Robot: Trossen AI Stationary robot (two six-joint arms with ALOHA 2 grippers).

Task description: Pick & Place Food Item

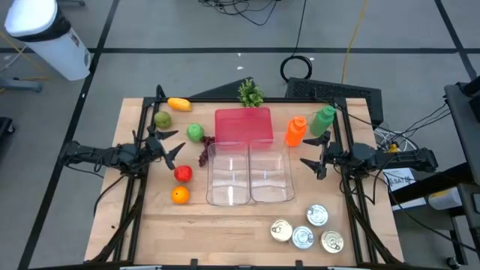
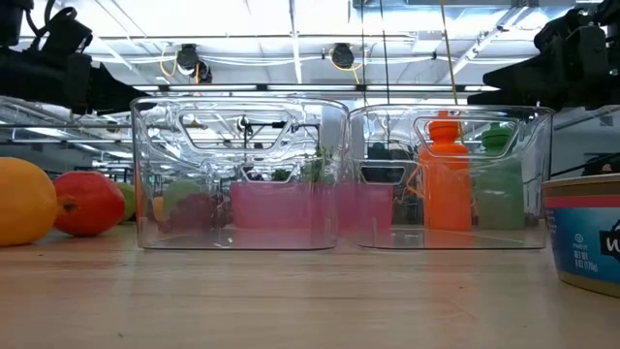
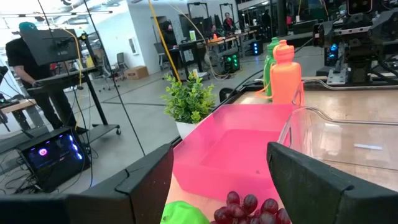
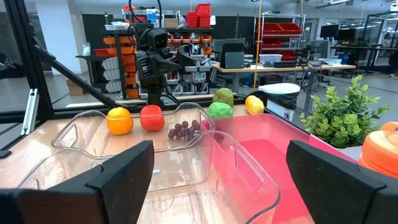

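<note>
Loose food lies on the wooden table left of the bins: an orange, a red fruit, dark grapes, a green lime, a green fruit and a yellow-orange piece. Two clear bins stand side by side at the middle, with a pink tray behind them. My left gripper hangs open above the table just left of the grapes. My right gripper is open at the right bin's right side, facing the bins.
An orange bottle and a green bottle stand right of the pink tray. A small potted plant sits at the far edge. Several tins sit near the table's near right corner. A person stands beyond the table.
</note>
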